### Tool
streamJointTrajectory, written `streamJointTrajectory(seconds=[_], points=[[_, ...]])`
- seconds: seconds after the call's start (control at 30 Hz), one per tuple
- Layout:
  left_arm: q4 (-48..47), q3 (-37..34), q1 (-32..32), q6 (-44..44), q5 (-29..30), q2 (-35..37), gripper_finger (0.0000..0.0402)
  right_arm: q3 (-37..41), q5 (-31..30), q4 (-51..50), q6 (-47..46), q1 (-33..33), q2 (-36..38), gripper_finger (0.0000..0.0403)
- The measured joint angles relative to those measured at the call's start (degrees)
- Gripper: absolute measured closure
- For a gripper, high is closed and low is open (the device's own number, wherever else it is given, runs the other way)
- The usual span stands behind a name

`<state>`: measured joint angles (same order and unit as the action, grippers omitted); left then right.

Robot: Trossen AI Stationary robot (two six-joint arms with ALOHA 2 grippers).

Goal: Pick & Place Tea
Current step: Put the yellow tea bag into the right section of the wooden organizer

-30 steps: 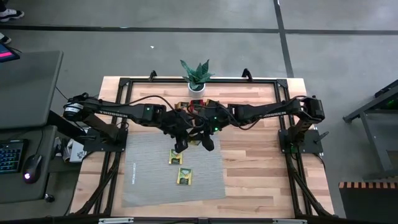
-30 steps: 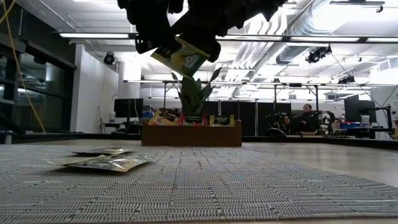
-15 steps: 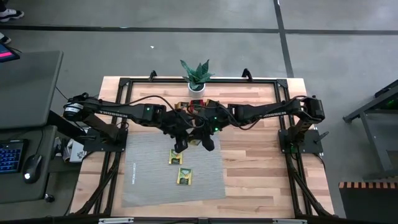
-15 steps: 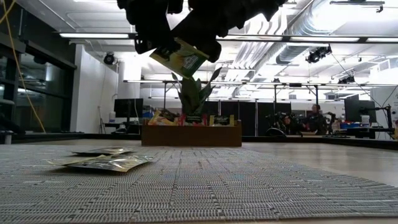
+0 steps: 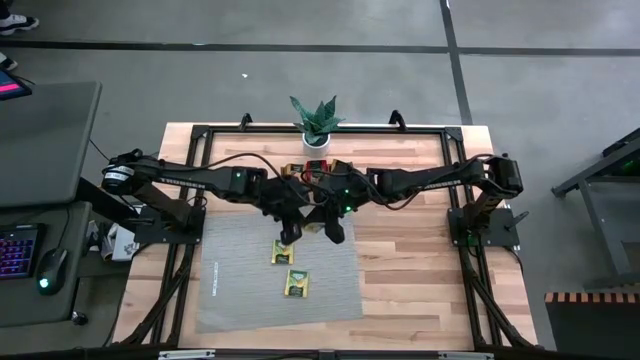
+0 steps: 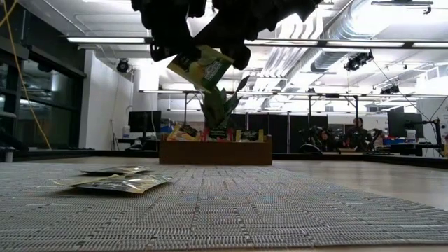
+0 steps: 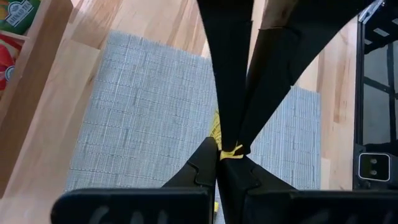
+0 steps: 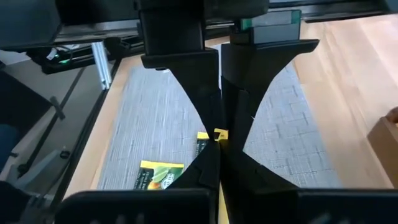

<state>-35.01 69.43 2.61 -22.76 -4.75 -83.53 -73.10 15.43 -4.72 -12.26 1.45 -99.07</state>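
Note:
A yellow-green tea sachet (image 6: 203, 68) hangs tilted in the air above the grey ribbed mat (image 5: 240, 290). Both grippers meet at it over the mat's far edge: my left gripper (image 5: 291, 236) and my right gripper (image 5: 332, 232), each shut on it. Two more sachets (image 5: 282, 252) (image 5: 297, 284) lie flat on the mat below. Behind the grippers stands the wooden tray (image 6: 215, 151), with more sachets upright in it. My left gripper pinches a yellow edge of the sachet (image 7: 231, 151) between its two fingertips, slanting down from the table's left. The sachet is clear of the mat. My right gripper pinches another yellow edge of the same sachet (image 8: 219, 134) at its fingertips, slanting down from the table's right. The sachet hangs tilted between the two grippers, one corner (image 6: 208, 89) pointing down.
A potted plant (image 5: 317, 120) stands at the table's far edge behind the tray. Black frame rails (image 5: 200, 140) run round the table. The bare wood to the mat's right (image 5: 420, 280) holds nothing.
My right gripper has shut on the sachet that my left gripper was holding up. The sachet has tipped slightly in the hold. Neither arm has travelled.

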Motion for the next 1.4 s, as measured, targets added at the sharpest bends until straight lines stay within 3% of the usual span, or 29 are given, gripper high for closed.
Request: streamJointTrajectory(seconds=[0.33, 0.7, 1.07, 1.4], points=[[-2.2, 0.02, -0.04, -2.08, 1.27, 0.0, 0.0401, -0.04, -6.28, -1.65, -1.08, 0.0, 0.0, 0.0403], [-2.36, 0.11, -0.02, -2.08, 1.77, 0.0, 0.04, -0.09, -8.94, -4.82, -2.04, 0.04, 0.0, 0.0403], [-2.09, 0.11, 0.02, -2.56, 5.14, 0.0, 0.04, -0.09, -9.12, -9.22, -1.61, 0.03, 0.09, 0.0403], [-2.7, 0.07, 0.04, -2.58, 2.51, 0.0, 0.04, 0.09, -9.1, -9.9, -1.15, 0.07, 0.15, 0.0403]])
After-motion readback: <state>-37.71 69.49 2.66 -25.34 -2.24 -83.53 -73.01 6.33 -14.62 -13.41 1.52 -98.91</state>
